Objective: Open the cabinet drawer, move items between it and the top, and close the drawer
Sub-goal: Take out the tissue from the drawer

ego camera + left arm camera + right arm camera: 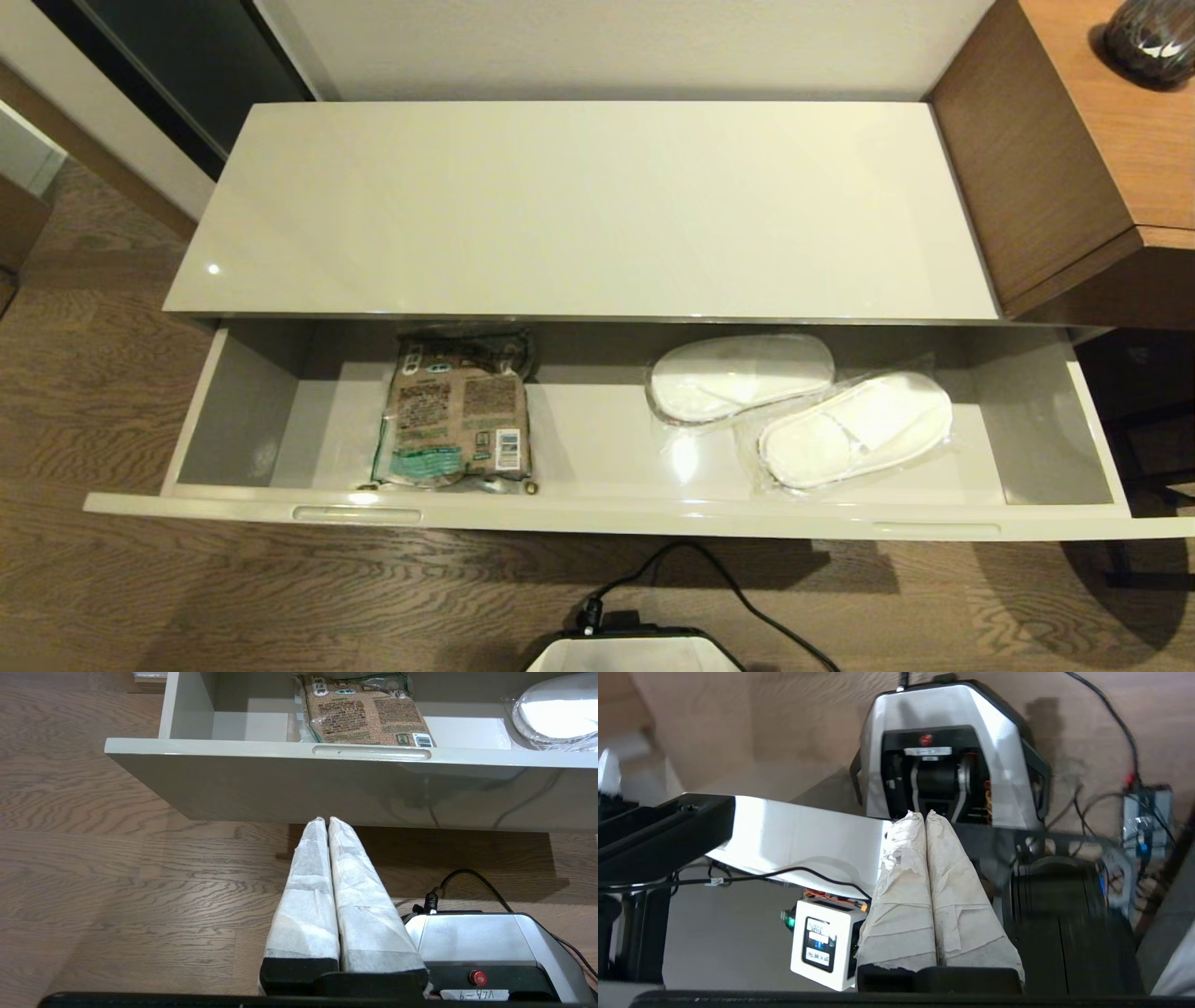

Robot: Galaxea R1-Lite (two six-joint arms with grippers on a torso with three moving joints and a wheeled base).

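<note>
Drawer is pulled out full, so step in hand, by my read, is getting an item out & up onto the top. Slippers lie in right half of drawer, in clear wrap, one partly overlapping the other; nearer one sits close to front wall. Brown-green packet in left half, well apart from slippers, not one to move. Small white packet w/ blue print not seen anywhere.

Left pincer clenched on nothing, low in front of drawer face, below handle slot, pointing at it. Right pincer also clenched, empty, aimed down at robot base & floor, away from drawer; not in head view.

To do it well, probably: right arm is nearer side for slippers; spread the fingers before going in, come from above over front wall, pinch wrap + sole edge of nearer slipper, lift clear of the wall lip before going back to the top. Wrap looks slick & loose, could slip or drag the 2nd slipper along.

In the way: the top overhangs drawer's rear, so far slipper has less headroom. Wood desk w/ dark vase hard by right end of cabinet, watch elbow. Cable on floor by base.
</note>
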